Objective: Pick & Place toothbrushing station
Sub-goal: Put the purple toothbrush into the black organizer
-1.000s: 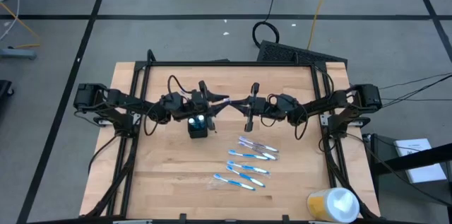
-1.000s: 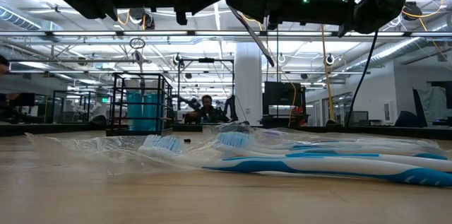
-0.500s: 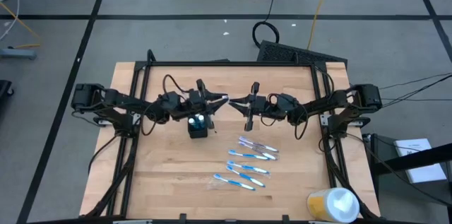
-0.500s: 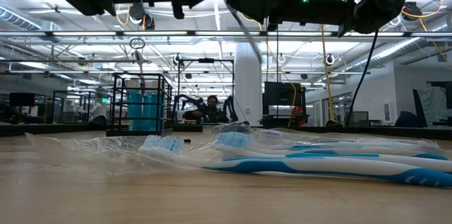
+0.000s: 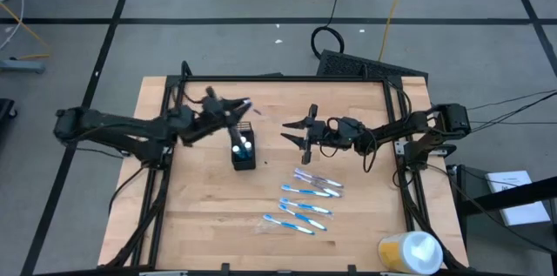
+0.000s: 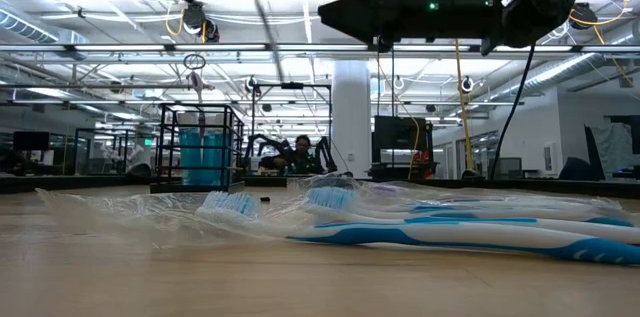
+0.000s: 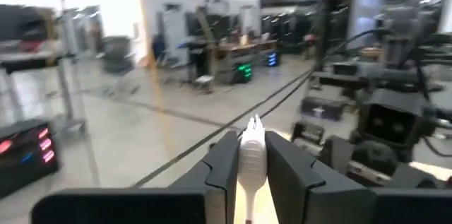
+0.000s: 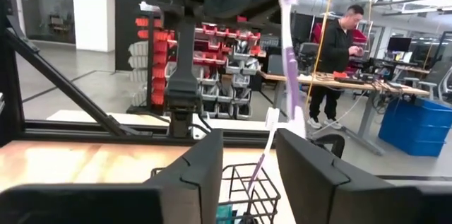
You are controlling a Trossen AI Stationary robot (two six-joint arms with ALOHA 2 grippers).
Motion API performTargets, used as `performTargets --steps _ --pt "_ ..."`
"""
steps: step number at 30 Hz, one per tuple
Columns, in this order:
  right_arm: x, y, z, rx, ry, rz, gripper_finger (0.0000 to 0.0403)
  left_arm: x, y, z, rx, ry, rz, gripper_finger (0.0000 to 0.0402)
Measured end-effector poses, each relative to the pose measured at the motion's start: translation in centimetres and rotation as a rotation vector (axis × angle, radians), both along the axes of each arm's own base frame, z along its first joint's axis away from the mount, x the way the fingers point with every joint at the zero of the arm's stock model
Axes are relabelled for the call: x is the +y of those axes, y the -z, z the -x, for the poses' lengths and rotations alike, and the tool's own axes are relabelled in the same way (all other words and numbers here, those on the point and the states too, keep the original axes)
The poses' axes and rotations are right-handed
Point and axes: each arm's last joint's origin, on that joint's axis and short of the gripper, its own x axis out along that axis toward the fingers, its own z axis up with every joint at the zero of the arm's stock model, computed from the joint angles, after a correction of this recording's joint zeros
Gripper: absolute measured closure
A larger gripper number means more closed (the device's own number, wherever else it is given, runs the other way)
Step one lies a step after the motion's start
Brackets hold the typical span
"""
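Note:
The black mesh holder (image 5: 244,154) stands on the wooden table with blue-and-white tubes inside; it also shows in the low view (image 6: 201,147) and the right wrist view (image 8: 248,187), where a white toothbrush (image 8: 263,146) stands in it. My left gripper (image 5: 235,109) is up above the table, just far-left of the holder, shut on a toothbrush (image 6: 268,32). My right gripper (image 5: 292,131) is open and empty, raised to the right of the holder. Several blue-and-white toothbrushes (image 5: 306,199) lie flat on the table, near-right of the holder. My left gripper pinches a toothbrush between its two fingers, and the white stem (image 7: 252,155) shows between them in the left wrist view. The brush (image 6: 275,52) is lifted clear of the table. It hangs slanting down below the fingers.
A yellow-and-white round container (image 5: 410,252) lies at the table's near right corner. The loose toothbrushes lie in clear wrap (image 6: 150,217) close before the low camera. A black frame (image 5: 287,78) runs round the table. A person (image 8: 339,54) stands in the room beyond.
My left gripper has drawn back toward the table's left edge, away from my right gripper, carrying the toothbrush with it. The two grippers met at the brush a second ago; now only the left one has it. The brush still hangs slanting.

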Motion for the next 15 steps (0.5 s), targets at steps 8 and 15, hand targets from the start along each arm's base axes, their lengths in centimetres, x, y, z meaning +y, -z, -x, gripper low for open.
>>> performTargets --steps 8,15 --pt "-0.7 0.1 0.0 0.015 0.024 -0.002 0.0271 -0.7 -0.6 4.3 0.073 -0.079 0.121 0.0351" --pt "-0.9 0.3 0.0 0.029 0.033 -0.004 0.0272 -0.7 0.7 5.2 0.16 -0.175 0.196 0.0341"
